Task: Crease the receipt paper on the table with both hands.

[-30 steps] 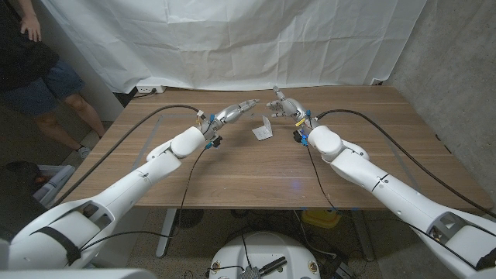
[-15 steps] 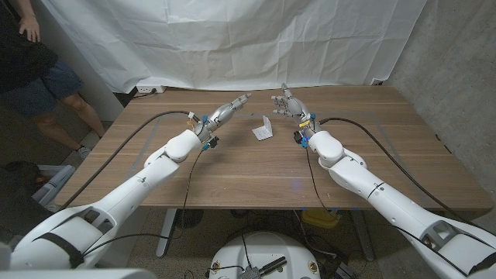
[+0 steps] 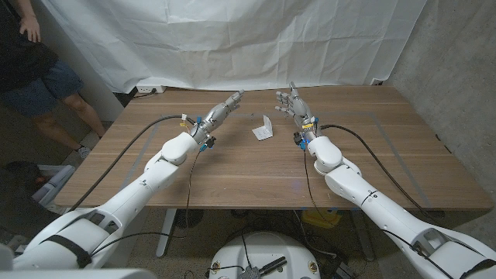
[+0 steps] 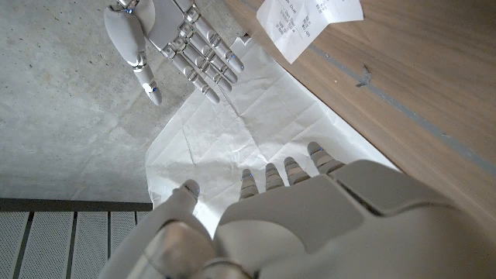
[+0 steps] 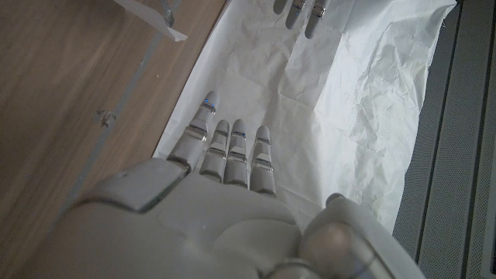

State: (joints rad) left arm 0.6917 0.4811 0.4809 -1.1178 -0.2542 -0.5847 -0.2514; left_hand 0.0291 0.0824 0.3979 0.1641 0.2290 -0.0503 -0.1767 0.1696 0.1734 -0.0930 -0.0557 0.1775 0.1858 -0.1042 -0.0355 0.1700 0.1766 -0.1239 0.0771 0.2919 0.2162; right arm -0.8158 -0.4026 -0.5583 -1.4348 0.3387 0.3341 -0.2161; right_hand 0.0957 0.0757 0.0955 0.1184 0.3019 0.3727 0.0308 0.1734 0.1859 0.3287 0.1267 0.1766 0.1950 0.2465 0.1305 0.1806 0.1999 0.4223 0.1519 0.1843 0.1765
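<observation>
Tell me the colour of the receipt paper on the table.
White with dark printed text; the receipt paper shows best in the left wrist view.

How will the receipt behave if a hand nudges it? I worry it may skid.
The receipt is thin paper, standing bent on the table, so probably light and floppy. A nudge would likely slide or topple it, not roll it.

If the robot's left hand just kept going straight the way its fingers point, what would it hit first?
Probably the white backdrop sheet behind the table. The left hand points up and away over the far edge, passing left of the receipt and the raised right hand. Depth is hard to judge.
</observation>
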